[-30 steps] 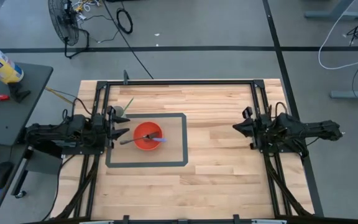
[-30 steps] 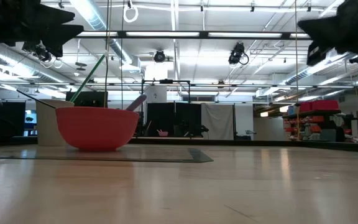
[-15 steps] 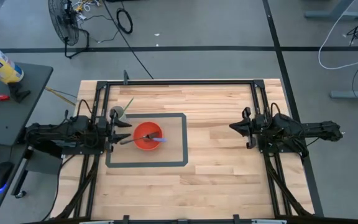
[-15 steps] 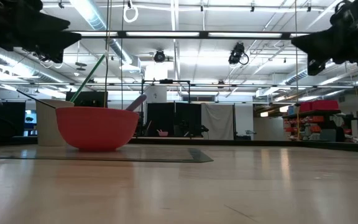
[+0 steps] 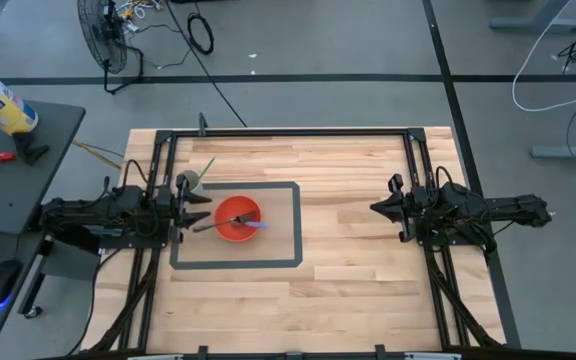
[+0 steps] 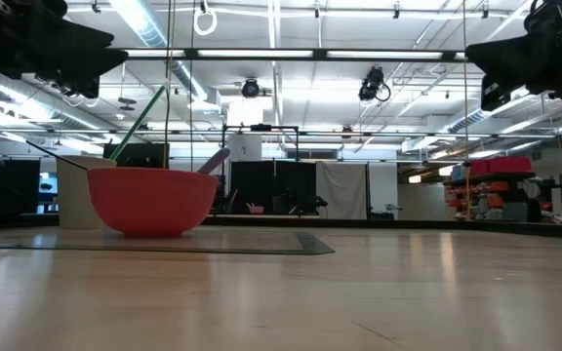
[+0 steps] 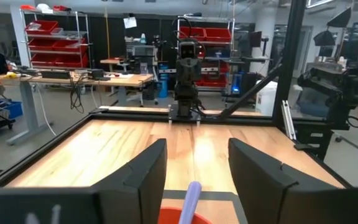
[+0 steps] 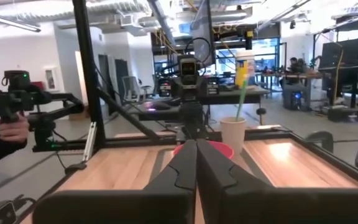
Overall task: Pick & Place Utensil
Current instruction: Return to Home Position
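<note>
Left end effector (image 5: 194, 207) apart, just beside bowl (image 5: 237, 218) holding fork (image 5: 208, 226), straw (image 5: 206, 169) in cup (image 5: 187, 181), right end effector (image 5: 380, 207) together, well apart across desk (image 5: 358, 280)

1. Bowl (image 5: 237, 219): plain orange-red;
2. Straw (image 5: 206, 167), at 11 o'clock from the bowl: green; the cup (image 5: 187, 181) under it: pale gray, unpatterned;
3. Fork (image 5: 208, 227), leaving the bowl toward 8 o'clock: silver; the second utensil (image 5: 256, 224) in the bowl: lilac-blue handle;
4. Mat (image 5: 238, 263): clear, with a dark gray border;
5. Table (image 5: 368, 290): light wood in plank stripes; its frame (image 5: 288, 131): black.
</note>
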